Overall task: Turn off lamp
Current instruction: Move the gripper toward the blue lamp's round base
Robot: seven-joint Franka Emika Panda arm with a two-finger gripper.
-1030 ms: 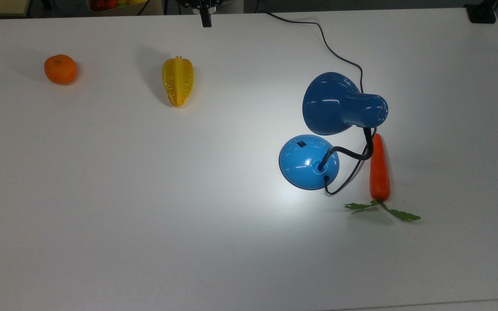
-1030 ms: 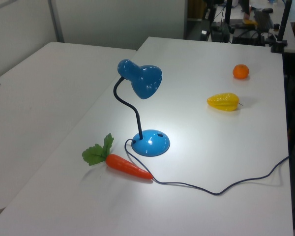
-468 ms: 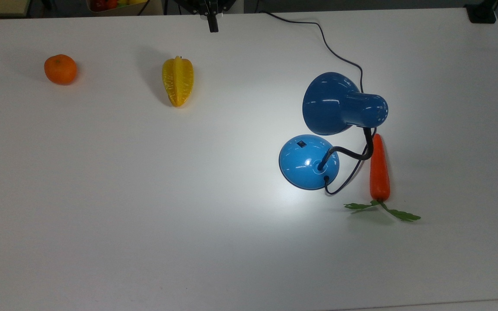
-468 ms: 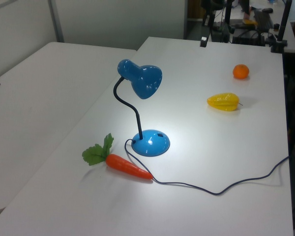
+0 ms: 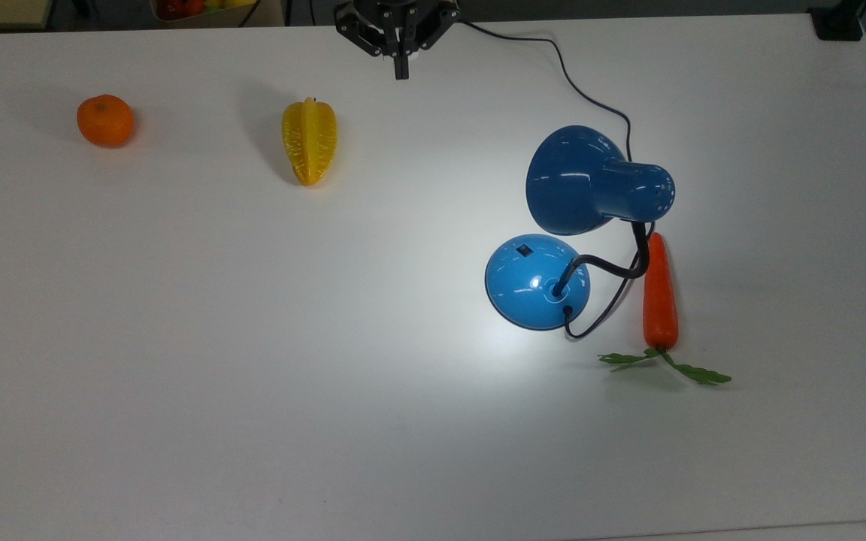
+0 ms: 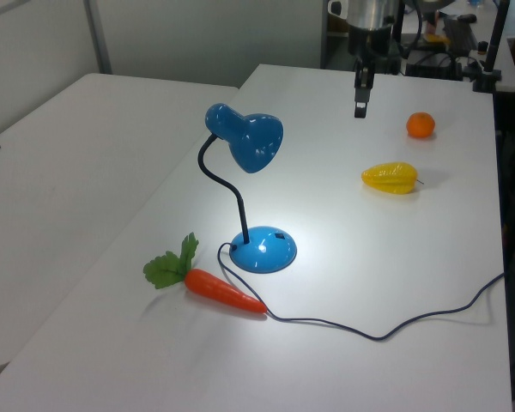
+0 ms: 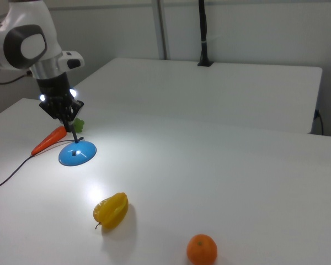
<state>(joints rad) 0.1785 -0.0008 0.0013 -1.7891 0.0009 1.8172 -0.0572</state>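
1. Forward comes the gripper (image 5: 401,73): half a second back it sat right at the table's far edge in the top view, and now its black fingers reach further in over the white table (image 5: 177,338).
2. Its fingers look pressed together into one narrow tip, nothing held between them.
3. The lamp (image 5: 538,279) has not budged. It stands toward the top view's right, blue shade bent over its domed base, with a bright pool of light on the table around it.
4. The top view picks out the small black switch (image 5: 525,251) on the base, on the side facing the shade.
5. The left view gives height instead: the gripper (image 6: 360,110) hangs well above the table, well apart from the lamp (image 6: 245,142).
6. The right view shows the arm in front of the lamp's shade, leaving the base (image 7: 77,153) in sight.
7. Beside the base lies a carrot (image 5: 660,293); a yellow starfruit (image 5: 309,140) and an orange (image 5: 105,119) lie well apart toward the top view's left.
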